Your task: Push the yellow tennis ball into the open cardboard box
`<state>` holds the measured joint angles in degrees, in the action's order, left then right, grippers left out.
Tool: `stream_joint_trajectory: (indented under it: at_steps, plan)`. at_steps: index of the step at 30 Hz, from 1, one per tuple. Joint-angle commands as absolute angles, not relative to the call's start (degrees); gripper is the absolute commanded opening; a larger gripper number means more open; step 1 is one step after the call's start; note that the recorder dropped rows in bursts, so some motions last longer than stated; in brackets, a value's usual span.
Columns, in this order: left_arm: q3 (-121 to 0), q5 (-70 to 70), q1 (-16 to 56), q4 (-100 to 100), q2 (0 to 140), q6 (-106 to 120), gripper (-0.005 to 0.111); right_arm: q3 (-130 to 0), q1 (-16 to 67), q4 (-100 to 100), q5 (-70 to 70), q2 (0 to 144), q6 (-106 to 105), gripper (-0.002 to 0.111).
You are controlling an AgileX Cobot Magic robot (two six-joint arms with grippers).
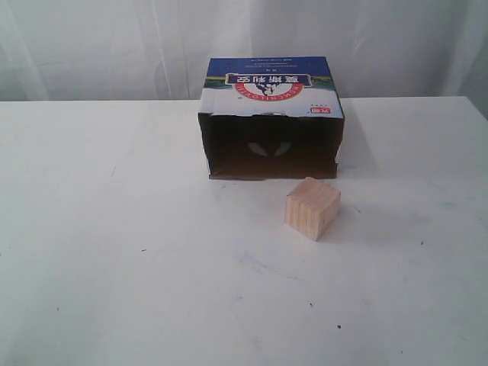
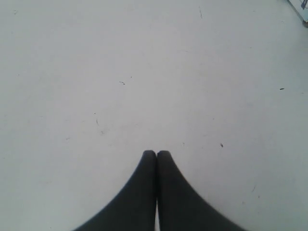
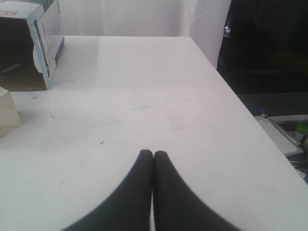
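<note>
Exterior view shows the open cardboard box (image 1: 271, 95) at upper centre of the frame, lying on its side on the white table (image 1: 114, 259) with its dark brown mouth toward the camera and two oval holes showing in the back wall. Set that way, its lower lip rests on the table, so a rolling thing could pass straight in. A pale wooden cube (image 1: 313, 207) stands just below and right of the mouth, near the box's right corner but apart from it, partly blocking an approach from that side. The yellow tennis ball cannot be found in any view, neither on the bare table nor in the visible part of the box's inside. Whether it sits behind the cube, deep in the shadowed interior or off frame cannot be told. Neither arm appears in this view. The left gripper (image 2: 156, 153), seen by its wrist camera, has its two dark fingers pressed together with nothing between them, over bare table. The right gripper (image 3: 153, 153) is likewise closed and empty, with the box and an edge of the cube off to one side. Closed fingers make one blunt tip, which I judge suits pushing rather than grasping. With no ball in sight, the push looks either finished or not yet begun.
</note>
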<state>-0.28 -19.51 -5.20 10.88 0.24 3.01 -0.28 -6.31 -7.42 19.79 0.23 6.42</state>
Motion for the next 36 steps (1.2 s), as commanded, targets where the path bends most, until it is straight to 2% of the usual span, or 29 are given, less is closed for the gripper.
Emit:
stream_joint_trajectory:
  at_steps: [1,36]
  plan:
    - [0.0,-23.1,-5.0,11.9,0.2,0.0,0.0,0.0,-6.3,-7.3,19.6,0.0,6.3,0.0]
    - [-0.1,-23.7,-5.0,12.5,0.7,0.0,0.0,0.0,-5.5,-7.3,20.0,0.0,6.3,0.0]
